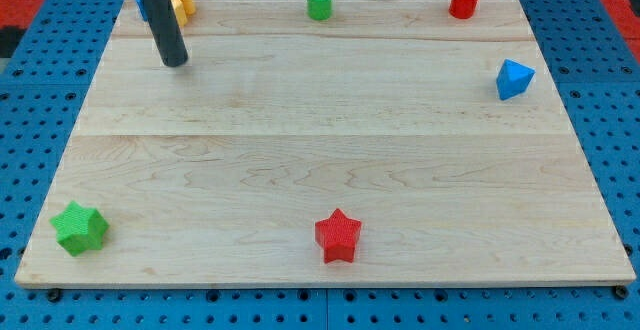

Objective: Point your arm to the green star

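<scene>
The green star point(80, 227) lies near the view's bottom left corner of the wooden board point(320, 160). My tip point(176, 62) rests on the board near the view's top left, far above the green star. The dark rod rises from it toward the view's top. Just above the tip sit a yellow block point(181, 2) and a blue block point(136, 0), the blue one partly hidden by the rod.
A green cylinder point(319, 2) stands at the top middle and a red cylinder point(464, 1) at the top right. A blue block point(514, 78) lies at the right edge. A red star point(338, 235) lies at the bottom middle.
</scene>
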Available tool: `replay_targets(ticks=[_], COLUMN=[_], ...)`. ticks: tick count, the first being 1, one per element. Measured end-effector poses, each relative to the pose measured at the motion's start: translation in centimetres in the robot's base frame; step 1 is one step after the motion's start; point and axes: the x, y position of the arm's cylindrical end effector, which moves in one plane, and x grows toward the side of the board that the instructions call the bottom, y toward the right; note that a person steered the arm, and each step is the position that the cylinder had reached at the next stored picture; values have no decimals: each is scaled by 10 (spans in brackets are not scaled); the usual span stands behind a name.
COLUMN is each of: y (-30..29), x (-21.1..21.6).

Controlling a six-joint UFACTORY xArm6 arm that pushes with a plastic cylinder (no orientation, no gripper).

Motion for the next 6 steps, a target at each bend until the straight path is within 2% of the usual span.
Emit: replay_targets(ticks=[3, 4, 5, 6], y=[26, 20, -4, -55], x=[217, 268, 269, 269])
